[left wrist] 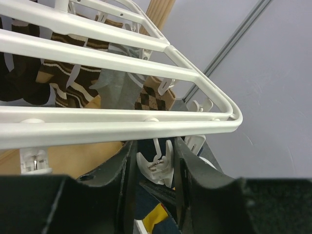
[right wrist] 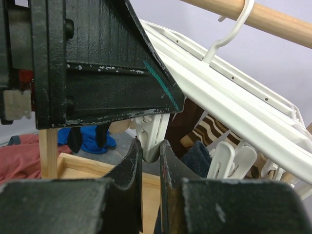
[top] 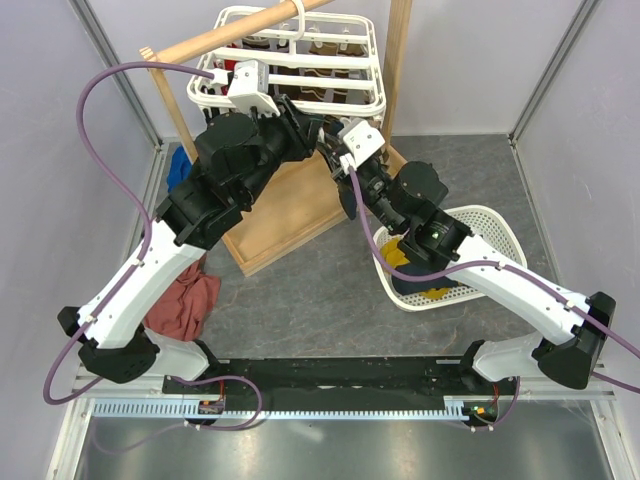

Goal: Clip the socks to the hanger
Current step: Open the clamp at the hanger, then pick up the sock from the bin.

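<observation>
My left hand (left wrist: 154, 148) is half closed around a peg (left wrist: 156, 165) on the hanger (left wrist: 122, 58), with its pads at the peg's sides; I cannot tell if they touch. My right hand (right wrist: 150, 146) is narrow, whether gripping I cannot tell, with a navy sock (right wrist: 197, 158) just beside it. The hanger hooks over the pole (right wrist: 273, 22).
</observation>
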`<state>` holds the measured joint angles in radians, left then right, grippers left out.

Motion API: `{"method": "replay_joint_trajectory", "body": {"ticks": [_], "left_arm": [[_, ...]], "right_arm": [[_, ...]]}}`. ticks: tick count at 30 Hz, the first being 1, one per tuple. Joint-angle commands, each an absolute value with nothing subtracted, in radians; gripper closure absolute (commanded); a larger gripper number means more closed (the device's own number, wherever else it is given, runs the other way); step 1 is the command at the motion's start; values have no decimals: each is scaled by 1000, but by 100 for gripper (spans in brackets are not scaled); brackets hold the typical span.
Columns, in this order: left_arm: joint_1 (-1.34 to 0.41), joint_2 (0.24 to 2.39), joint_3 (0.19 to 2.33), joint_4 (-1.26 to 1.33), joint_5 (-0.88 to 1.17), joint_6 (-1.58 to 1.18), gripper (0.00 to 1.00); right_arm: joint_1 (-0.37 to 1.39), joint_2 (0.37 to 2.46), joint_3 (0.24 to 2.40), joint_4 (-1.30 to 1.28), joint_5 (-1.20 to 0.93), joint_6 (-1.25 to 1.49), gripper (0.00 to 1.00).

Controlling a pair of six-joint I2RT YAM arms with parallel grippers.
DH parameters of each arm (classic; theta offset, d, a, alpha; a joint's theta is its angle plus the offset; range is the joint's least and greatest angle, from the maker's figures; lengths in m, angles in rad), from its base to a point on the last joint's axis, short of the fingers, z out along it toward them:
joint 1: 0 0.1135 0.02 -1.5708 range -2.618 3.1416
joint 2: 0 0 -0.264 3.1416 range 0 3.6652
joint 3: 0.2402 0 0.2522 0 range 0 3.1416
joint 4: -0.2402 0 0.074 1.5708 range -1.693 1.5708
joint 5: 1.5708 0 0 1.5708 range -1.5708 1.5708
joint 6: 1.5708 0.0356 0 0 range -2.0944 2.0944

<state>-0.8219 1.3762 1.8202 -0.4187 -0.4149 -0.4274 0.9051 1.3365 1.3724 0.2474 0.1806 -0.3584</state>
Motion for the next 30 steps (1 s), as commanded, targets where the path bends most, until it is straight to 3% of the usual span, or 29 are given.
{"method": "replay_joint_trajectory", "body": {"ticks": [1, 4, 10, 11, 17, 25, 30], "left_arm": [[-821, 1379, 1853, -420, -454, -402, 73], [-821, 1378, 1847, -423, -459, -397, 81], [-821, 1378, 1835, -422, -466, -374, 98], [-821, 1379, 1832, -423, -468, -364, 98], [-821, 1404, 1832, -423, -472, -258, 98], [-819, 1425, 1816, -426, -476, -112, 98], [-821, 1433, 1809, -428, -472, -51, 98]], "right_arm": [[930, 1331, 1368, 264, 215, -400, 98], [931, 1330, 1361, 256, 216, -379, 92], [931, 1313, 1362, 201, 219, -305, 64], [931, 1310, 1370, 187, 225, -296, 55], [931, 1276, 1390, 51, 255, -177, 32], [930, 1221, 1473, -296, 392, -22, 14], [930, 1172, 1450, -524, 452, 78, 11]]}}
